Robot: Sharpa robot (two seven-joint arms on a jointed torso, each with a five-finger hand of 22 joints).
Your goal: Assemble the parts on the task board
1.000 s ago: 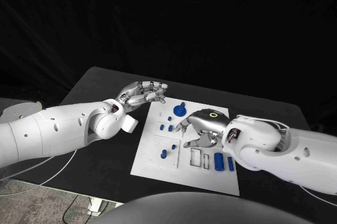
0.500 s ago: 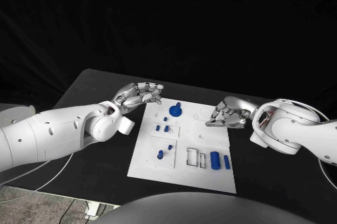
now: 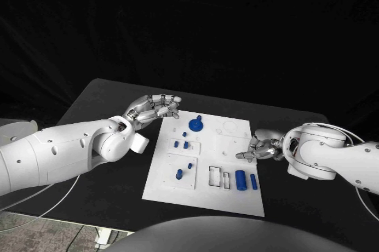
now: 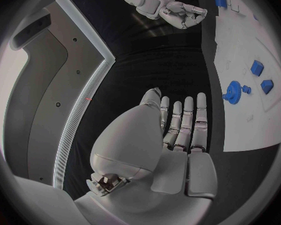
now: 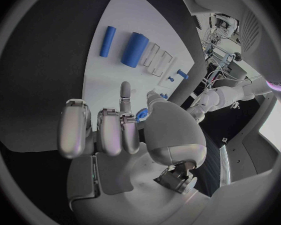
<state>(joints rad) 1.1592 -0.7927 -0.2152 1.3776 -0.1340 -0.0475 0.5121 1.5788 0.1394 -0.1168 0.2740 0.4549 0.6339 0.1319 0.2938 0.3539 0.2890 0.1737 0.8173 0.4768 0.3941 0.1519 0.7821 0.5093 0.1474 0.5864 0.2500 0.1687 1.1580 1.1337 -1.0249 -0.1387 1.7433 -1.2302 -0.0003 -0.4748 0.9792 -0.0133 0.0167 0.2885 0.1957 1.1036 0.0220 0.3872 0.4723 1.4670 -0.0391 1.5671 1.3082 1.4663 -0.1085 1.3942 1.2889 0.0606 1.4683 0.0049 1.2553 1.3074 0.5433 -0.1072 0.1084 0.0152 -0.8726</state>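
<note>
— Hands, how are they?
— Left hand (image 3: 156,107) is empty with fingers apart, over the board's (image 3: 205,202) far left corner. Right hand (image 3: 263,147), fingers curled on nothing, is at its right edge.
— Parts?
— Gear (image 3: 196,123) and cylinders (image 3: 241,181) are on the board.

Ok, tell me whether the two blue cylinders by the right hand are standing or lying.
Lying. Both blue cylinders rest flat on the task board, side by side, near the rectangular cutouts.
</note>
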